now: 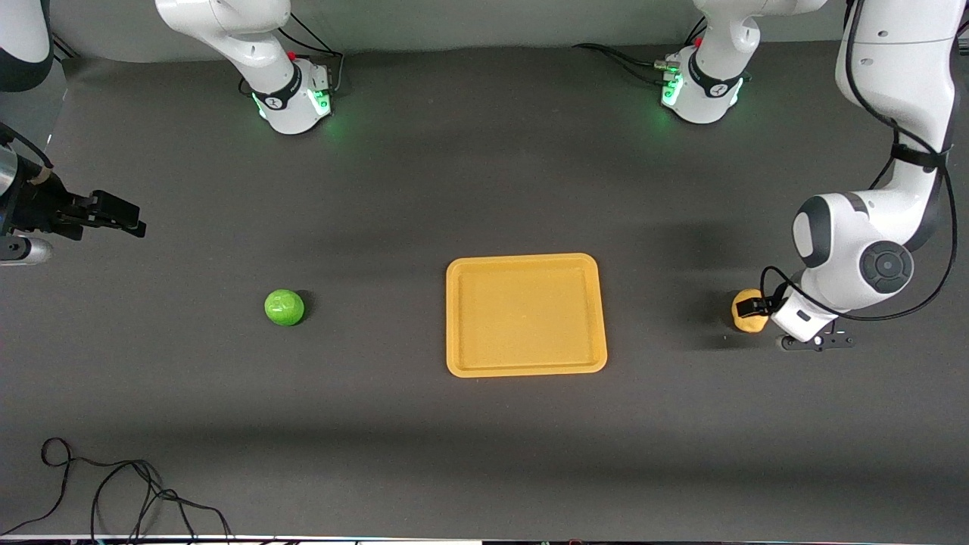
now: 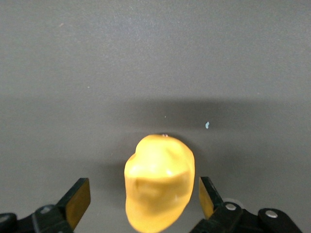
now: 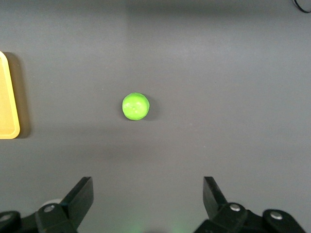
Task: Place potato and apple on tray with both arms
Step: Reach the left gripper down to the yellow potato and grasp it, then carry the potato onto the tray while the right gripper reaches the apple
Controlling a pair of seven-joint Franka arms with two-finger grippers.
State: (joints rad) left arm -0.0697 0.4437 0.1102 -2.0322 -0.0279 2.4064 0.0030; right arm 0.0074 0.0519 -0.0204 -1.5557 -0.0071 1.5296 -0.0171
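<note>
Nothing is on my flat orange-yellow plastic tray [image 1: 526, 314] yet: the left gripper [image 2: 145, 201], open, straddles the lumpy yellow-tan potato [image 1: 748, 311] near the left arm's end, while the right gripper [image 3: 147, 204] waits open, high above the glossy green apple [image 1: 285, 307] at the right arm's end.

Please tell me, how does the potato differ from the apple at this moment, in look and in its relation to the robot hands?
The potato is lumpy and yellow-tan; the apple is round, glossy, bright green. The potato lies between the open fingers of the left hand, toward the left arm's end of the table; the apple lies apart from the open right hand, toward the right arm's end. Both rest on the table, off the tray.
</note>
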